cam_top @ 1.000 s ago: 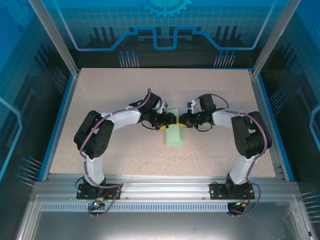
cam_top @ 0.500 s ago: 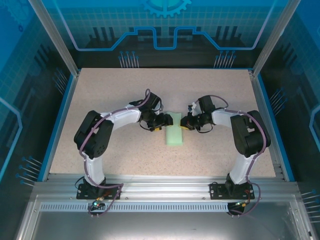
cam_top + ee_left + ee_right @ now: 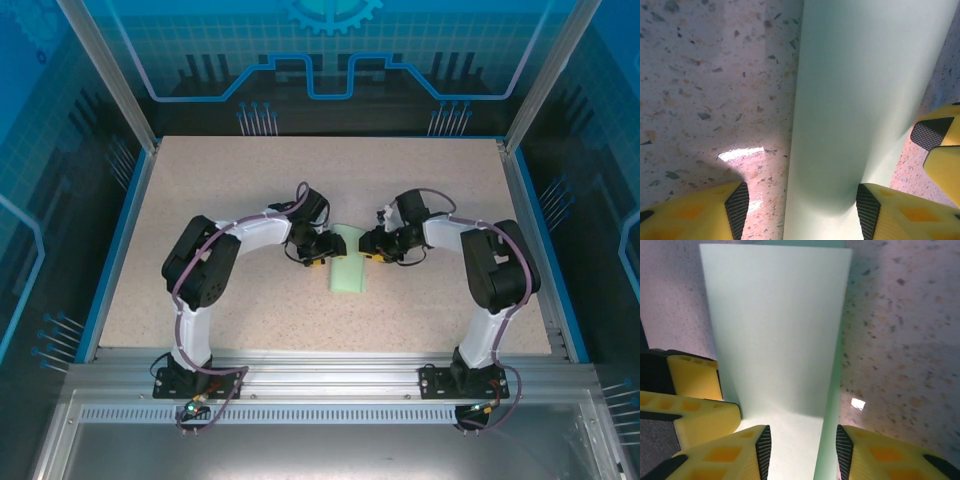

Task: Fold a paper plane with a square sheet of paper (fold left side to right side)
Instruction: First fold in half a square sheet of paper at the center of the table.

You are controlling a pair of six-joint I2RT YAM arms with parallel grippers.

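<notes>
Right fingers (image 3: 725,455) wider; smooth narrow paper (image 3: 775,330)

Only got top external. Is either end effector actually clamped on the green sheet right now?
Observer: No. In the right wrist view, the right end effector has its jaws apart. The sheet lies flat on the table beneath them, unpinched.
Operator: Left one?
Observer: Open too. In the left wrist view, the left end effector has its fingers spread, one pad over bare table and the other over the sheet.
Operator: Fold edges aligned?
Observer: Not quite, it seems. The right wrist view shows a thin darker strip along one long edge, apparently the lower layer peeking out.
</notes>
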